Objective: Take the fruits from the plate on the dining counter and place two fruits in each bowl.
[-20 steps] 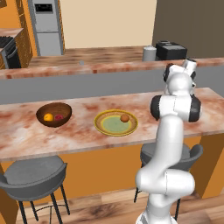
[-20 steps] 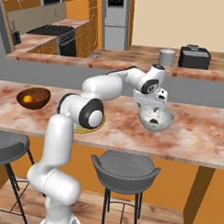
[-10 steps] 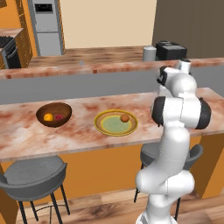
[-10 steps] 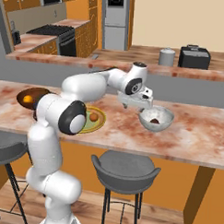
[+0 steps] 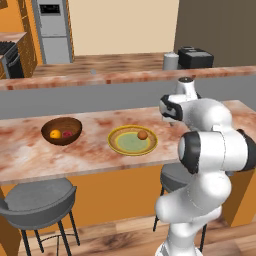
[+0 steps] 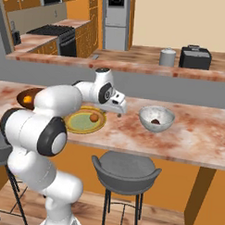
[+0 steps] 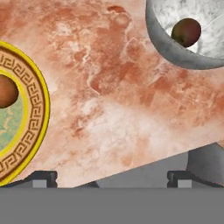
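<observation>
The gripper (image 6: 120, 110) is seen above the dining counter (image 6: 196, 136), between the plate (image 6: 76, 127) and the grey stone bowl (image 6: 156, 119). In the hand view the two finger tips (image 7: 41, 178) are set far apart at the bottom edge, with nothing held between them, so the jaws are read as wide and empty. Bare marbled counter is seen beneath the hand in that view, with the plate's yellow patterned rim at the left and the grey bowl at the upper right. One orange fruit (image 5: 142, 135) is recorded on the plate, resting on the pale green centre close to the rim on the side toward the arm. One dark brown fruit (image 7: 186, 32) is recorded inside the grey stone bowl. In the brown wooden bowl (image 5: 61, 131), well apart from the plate toward the left of the counter, a yellow-orange fruit (image 5: 55, 134) and a pinkish-red fruit (image 5: 67, 133) are noted side by side. A grey stool (image 6: 125, 167) is noted below the counter edge.
</observation>
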Available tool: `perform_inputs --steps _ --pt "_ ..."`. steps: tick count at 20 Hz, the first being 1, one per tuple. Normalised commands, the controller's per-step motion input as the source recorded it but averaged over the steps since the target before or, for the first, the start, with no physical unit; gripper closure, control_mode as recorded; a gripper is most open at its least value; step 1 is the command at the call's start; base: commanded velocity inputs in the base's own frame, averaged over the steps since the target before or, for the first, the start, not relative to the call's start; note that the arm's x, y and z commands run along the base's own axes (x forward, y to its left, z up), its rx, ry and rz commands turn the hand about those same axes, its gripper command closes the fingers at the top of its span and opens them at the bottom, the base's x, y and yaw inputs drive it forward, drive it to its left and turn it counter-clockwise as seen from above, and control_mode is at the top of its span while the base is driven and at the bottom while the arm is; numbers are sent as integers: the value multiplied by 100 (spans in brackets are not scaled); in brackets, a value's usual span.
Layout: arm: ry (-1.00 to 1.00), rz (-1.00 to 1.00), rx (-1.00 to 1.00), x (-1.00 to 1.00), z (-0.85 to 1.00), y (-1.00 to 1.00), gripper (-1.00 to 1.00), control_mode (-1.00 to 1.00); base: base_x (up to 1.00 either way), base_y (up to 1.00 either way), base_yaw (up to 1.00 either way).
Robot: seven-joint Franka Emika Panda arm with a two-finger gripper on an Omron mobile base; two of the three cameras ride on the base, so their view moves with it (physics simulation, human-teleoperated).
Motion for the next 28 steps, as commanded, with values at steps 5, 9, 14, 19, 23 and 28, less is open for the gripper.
perform_inputs --steps 5,9,14,19,23,28 --pt "0 -14 0 -9 25 73 -100 -100 0 0 0" --pt "9 -5 4 -1 42 48 -100 -100 0 0 0" --pt "10 -2 14 0 40 29 -100 -100 0 0 0" --pt "4 -1 2 4 -5 31 -100 -100 0 0 0" --pt "0 0 0 22 -37 24 -100 -100 0 0 0" --pt "9 0 0 33 -30 11 -100 -100 0 0 0"
